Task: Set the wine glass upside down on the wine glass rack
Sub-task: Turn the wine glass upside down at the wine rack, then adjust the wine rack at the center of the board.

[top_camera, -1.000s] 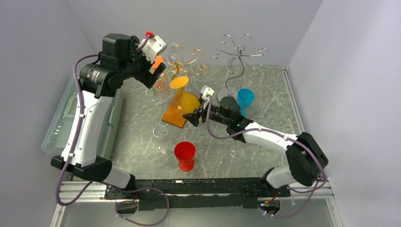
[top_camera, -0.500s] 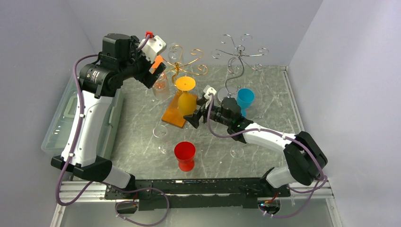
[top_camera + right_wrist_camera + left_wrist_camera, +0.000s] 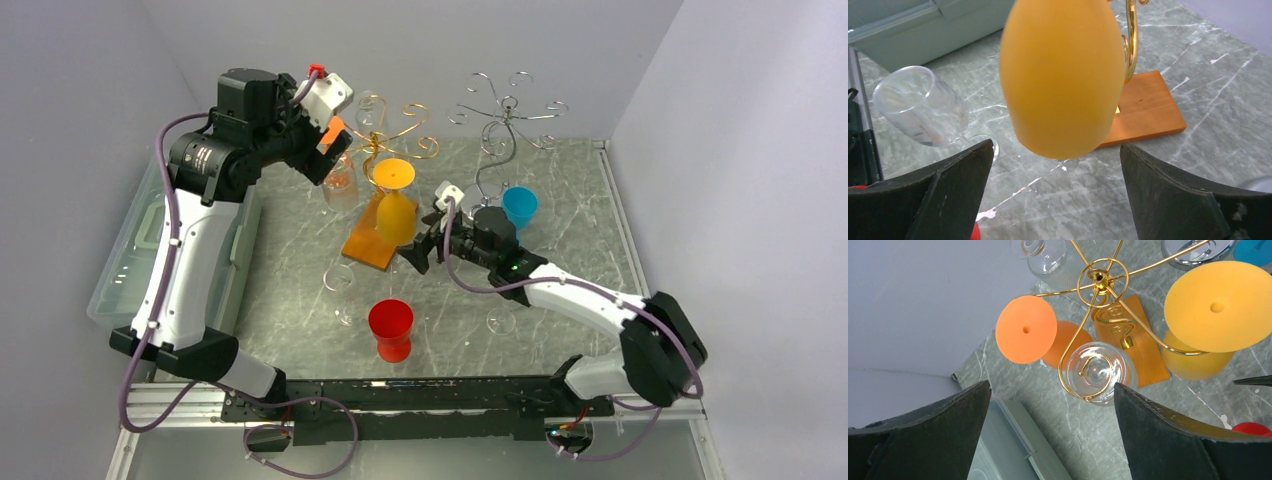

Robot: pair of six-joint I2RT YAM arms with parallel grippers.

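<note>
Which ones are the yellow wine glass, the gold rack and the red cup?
yellow wine glass (image 3: 1063,75): right wrist view, on its hanging bowl.
gold rack (image 3: 1099,276): left wrist view, on the centre hub where the wire arms meet.
red cup (image 3: 390,320): top view, on its open mouth.

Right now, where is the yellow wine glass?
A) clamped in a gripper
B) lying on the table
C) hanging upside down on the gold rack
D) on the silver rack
C: the yellow wine glass hangs bowl down from the gold rack; the right gripper is open, clear of it.
</note>
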